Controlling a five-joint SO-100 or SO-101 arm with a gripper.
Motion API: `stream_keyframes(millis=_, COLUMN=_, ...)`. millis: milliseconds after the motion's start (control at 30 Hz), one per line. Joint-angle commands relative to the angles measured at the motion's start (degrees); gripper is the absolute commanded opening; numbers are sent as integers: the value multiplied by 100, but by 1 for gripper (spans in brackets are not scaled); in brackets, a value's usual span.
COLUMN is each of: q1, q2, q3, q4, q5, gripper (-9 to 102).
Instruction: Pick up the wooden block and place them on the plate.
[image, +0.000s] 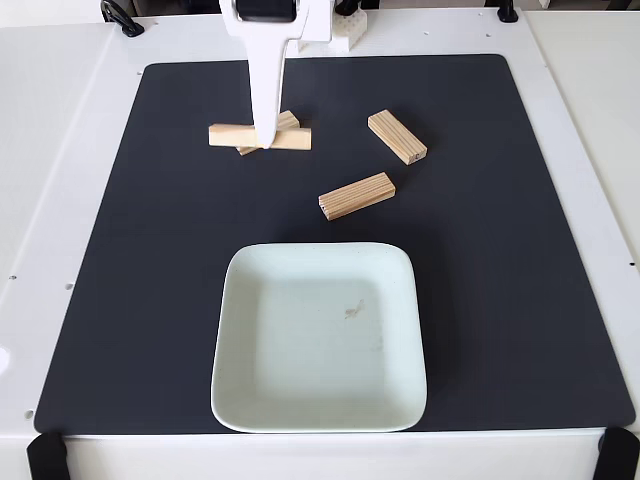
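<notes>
My white gripper (267, 138) reaches down from the top edge of the fixed view, its tip at a pair of wooden blocks. The upper wooden block (232, 134) is held sideways in the gripper, in the air above a second one (288, 120). The white finger (266, 95) covers the middle of both. Another wooden block (397, 136) lies slanted to the right, and one more (356, 195) rests nearer the plate. The pale mint square plate (300, 370) sits at the front centre of the mat with only a small grey smudge on it.
A black mat (120, 280) covers most of the white table (50, 200). The arm's white base (345, 30) stands at the back edge. Black clamps sit at the front corners (45, 457).
</notes>
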Motion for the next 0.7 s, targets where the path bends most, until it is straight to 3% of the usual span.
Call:
stream_keyframes(millis=0, q1=-97, q2=-1046, q3=-1441, q4=-633, q5=-44, gripper=-1)
stream_keyframes(millis=433, q1=-316, q2=-5607, q3=-6829, q4=-861, q5=466, gripper=-1)
stream_keyframes(millis=667, q1=-589, q2=-6943, q3=-8191, q4=-861, q5=483, gripper=-1)
